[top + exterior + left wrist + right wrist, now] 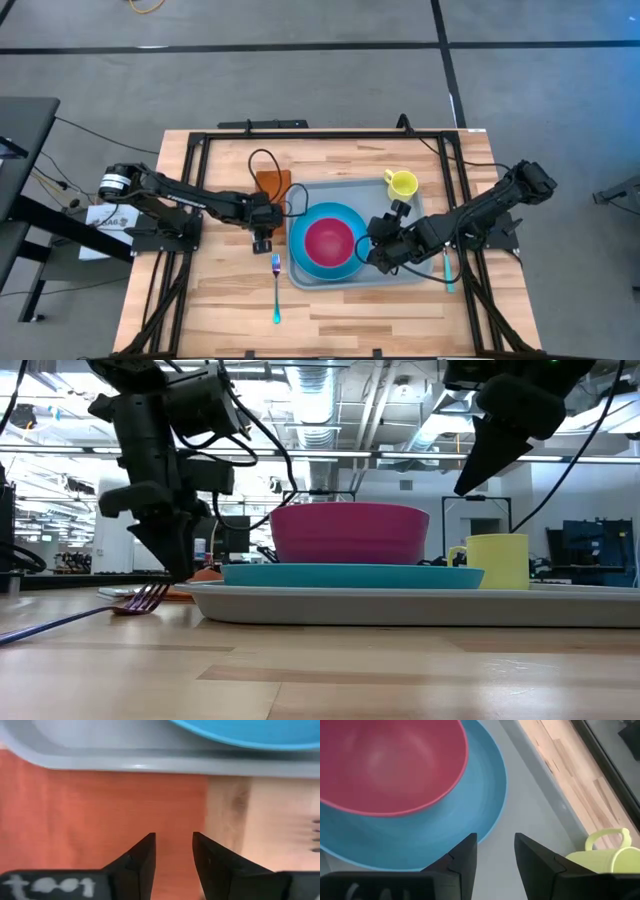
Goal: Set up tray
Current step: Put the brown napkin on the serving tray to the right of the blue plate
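Tray point(420, 205) sits right of the table's point(330, 320) middle, carrying a blue plate point(345, 213) with a pink bowl point(329, 241) and a yellow cup point(402, 184). The left gripper point(173, 851) hovers over the orange napkin point(100, 810) beside the tray's rim — fingers narrowly apart, empty. The right gripper point(495, 851) hangs above the tray floor, likewise slightly open. A fork point(277, 285) lies nearby.

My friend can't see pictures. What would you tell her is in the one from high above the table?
A grey-blue tray sits on a wooden table, holding a blue plate with a pink bowl on it and a yellow mug. The left gripper hovers near an orange napkin and a fork, while the right gripper is over the tray.
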